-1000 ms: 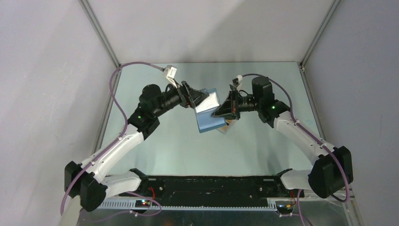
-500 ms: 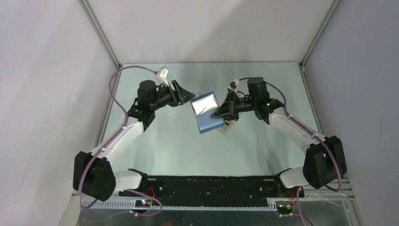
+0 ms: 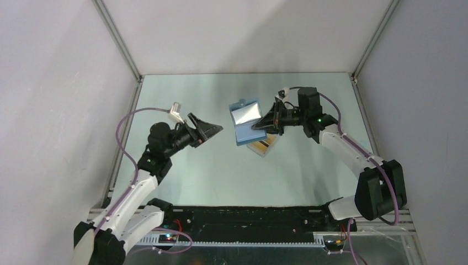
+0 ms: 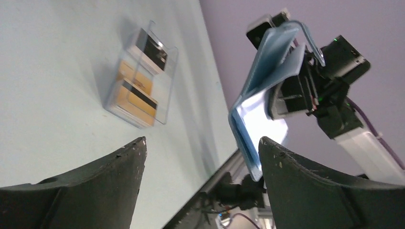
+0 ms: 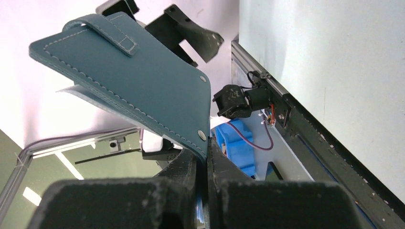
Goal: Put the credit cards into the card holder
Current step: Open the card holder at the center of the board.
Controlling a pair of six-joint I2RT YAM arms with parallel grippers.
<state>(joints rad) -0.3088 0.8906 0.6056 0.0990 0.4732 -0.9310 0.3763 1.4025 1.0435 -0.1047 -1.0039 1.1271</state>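
Right gripper (image 3: pixel 260 126) pinching edge of blue card holder (image 3: pixel 246 120), hanging open above table; left gripper (image 3: pixel 212 131) spread wide, empty, nearby; credit cards (image 4: pixel 137 99) in clear tray (image 4: pixel 167 85) below

no readable text, labels or numbers

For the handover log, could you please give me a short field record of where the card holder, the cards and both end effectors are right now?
holder: blue stitched folding card holder, open, raised off the table
right end effector: shut on one edge of the card holder
left end effector: open, empty, apart from the card holder
cards: yellow-orange and black credit cards, in the clear plastic tray
tray position: flat on the table, partly under the card holder in the top view
cards in holder: none visible
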